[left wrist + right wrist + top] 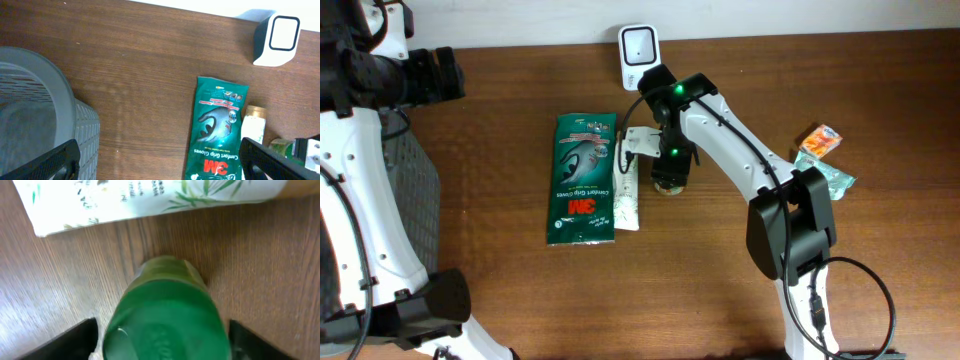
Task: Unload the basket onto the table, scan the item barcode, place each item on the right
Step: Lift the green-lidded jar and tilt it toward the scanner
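Green bottle, was blurred and ran off the lower edge in the right wrist view, largely covered from overhead, white tube, cut by the top edge, print unreadable, basket, cut at left, glove packet, cut at bottom.

Table was dark brown, streaky wood grain. Glove packet was deep green; carried grey-white glove picture, white lettering, red logo. Scanner was white, window outlined in black. Tube was white, printed with green leaf sprigs (cap beige). Bottle showed glossy green on the lid. Basket was grey, wall finely ribbed. Snack packet was orange with white. Right arm was white, joints black, two green lights.
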You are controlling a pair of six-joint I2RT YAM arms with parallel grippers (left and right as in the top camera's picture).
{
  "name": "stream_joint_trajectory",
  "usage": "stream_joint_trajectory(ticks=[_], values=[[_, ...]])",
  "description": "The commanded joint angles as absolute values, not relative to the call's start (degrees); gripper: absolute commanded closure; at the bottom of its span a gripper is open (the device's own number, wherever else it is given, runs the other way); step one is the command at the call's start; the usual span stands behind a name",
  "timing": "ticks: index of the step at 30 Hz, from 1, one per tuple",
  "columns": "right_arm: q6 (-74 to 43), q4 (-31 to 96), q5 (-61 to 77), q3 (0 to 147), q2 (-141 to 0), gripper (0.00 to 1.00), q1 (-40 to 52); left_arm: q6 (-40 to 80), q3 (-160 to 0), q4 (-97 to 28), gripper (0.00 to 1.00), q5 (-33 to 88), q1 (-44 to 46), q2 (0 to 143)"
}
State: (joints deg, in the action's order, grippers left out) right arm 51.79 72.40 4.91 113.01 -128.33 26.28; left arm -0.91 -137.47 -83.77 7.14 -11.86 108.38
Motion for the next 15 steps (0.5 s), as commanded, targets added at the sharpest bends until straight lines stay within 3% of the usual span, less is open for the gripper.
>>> stream_joint_trajectory(ticks=[1, 6, 8, 10, 15], values=[[47.5, 72.6, 4.3, 113.0, -127.9, 0.11, 25.5, -1.4, -137.8, -83.7, 0.01, 7.7, -11.8, 108.4], [33.7, 73.7, 0.1, 118.5, -127.5, 0.07, 25.5, -1.4, -137.8, -83.7, 0.01, 7.7, -11.8, 108.4], [26.5, 77.3, 0.1, 124.2, -127.4, 0.00, 25.5, -1.4, -137.8, -83.7, 0.01, 7.7, -11.8, 108.4], [21.7, 81.1, 0.2, 128.6, -127.4, 0.02, 25.4, -1.4, -137.8, -83.7, 0.01, 7.7, -11.8, 108.4], [20.4, 85.4, 1.1, 129.9, -127.7, 0.02, 25.4, -1.4, -137.8, -83.7, 0.01, 7.7, -11.8, 108.4]])
